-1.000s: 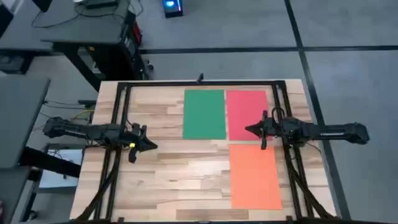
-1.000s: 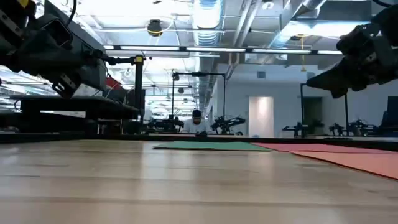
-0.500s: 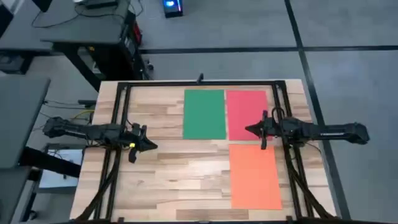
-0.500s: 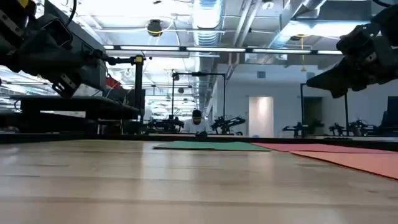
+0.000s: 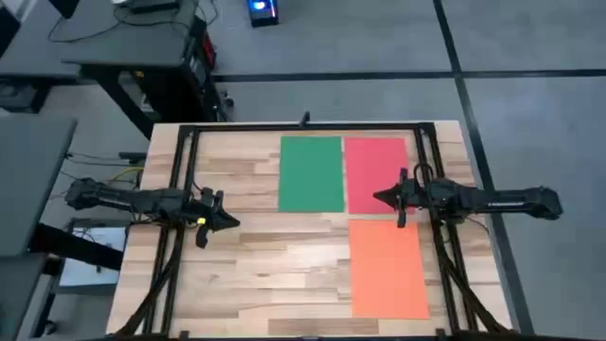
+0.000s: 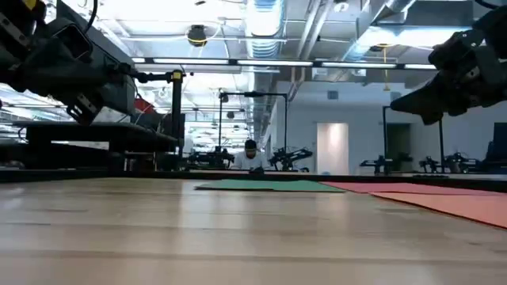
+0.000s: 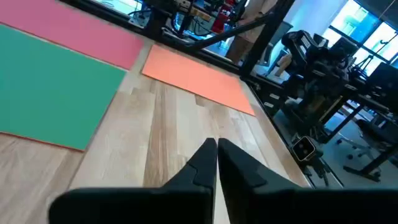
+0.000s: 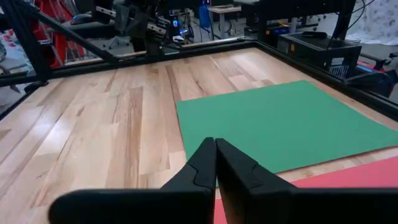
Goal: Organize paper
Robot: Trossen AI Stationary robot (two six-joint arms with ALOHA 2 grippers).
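Observation:
Three sheets of paper lie flat on the wooden table: a green sheet at the far middle, a pink-red sheet right beside it, and an orange sheet at the near right. My left gripper hovers shut over bare wood at the table's left, clear of the sheets. My right gripper hovers shut above the pink-red sheet's near part. In the left wrist view, the shut fingers point toward the orange sheet. The right wrist view has the shut fingers above the green sheet's near edge.
A black frame runs along the table's far edge and down both sides. Bare wood fills the near left and middle. Desks and equipment stand on the floor beyond the left edge.

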